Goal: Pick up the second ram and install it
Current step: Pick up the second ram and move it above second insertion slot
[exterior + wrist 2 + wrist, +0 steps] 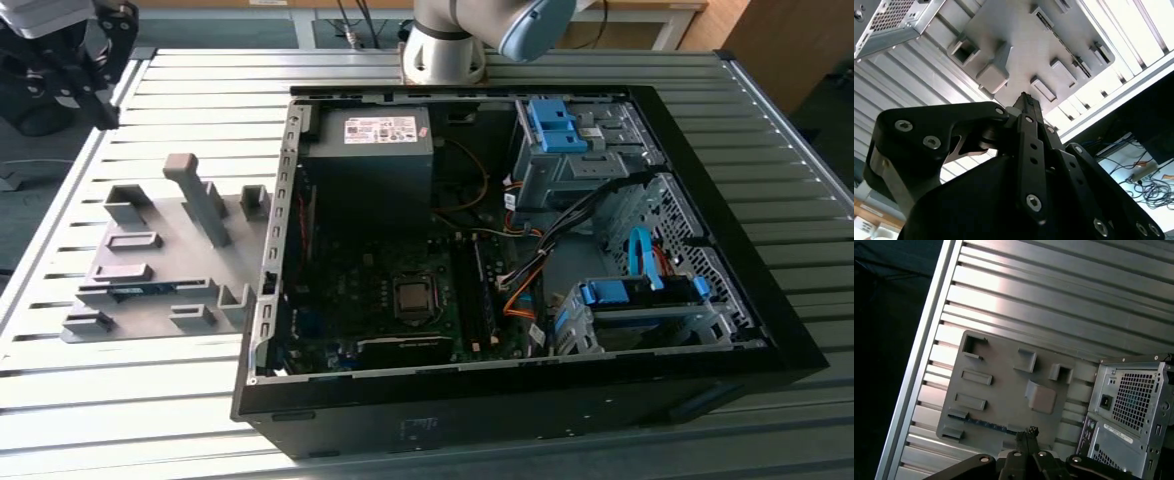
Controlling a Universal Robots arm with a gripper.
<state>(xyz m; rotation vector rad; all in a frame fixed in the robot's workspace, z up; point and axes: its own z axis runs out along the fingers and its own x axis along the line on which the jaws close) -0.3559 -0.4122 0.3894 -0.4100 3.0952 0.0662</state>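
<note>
The second ram [134, 290] is a thin blue-green strip standing on edge in a slot near the front of the grey fixture plate [160, 215], to the exterior view's left of the open computer case [534, 250]. In the first wrist view the ram [986, 424] lies along the plate's edge, close to the fingertips. My gripper [96, 105] hangs high above the table's far left corner, well apart from the ram. Its fingers [1025, 102] are pressed together with nothing between them, and the gripper [1026, 432] shows shut in both wrist views.
Several grey blocks and a tall post [200, 195] rise from the fixture plate. Inside the case are the motherboard [400, 290], a power supply [367, 150], cables [534, 280] and blue drive bays [627, 295]. The ribbed metal table [747, 130] ends close to the plate's left.
</note>
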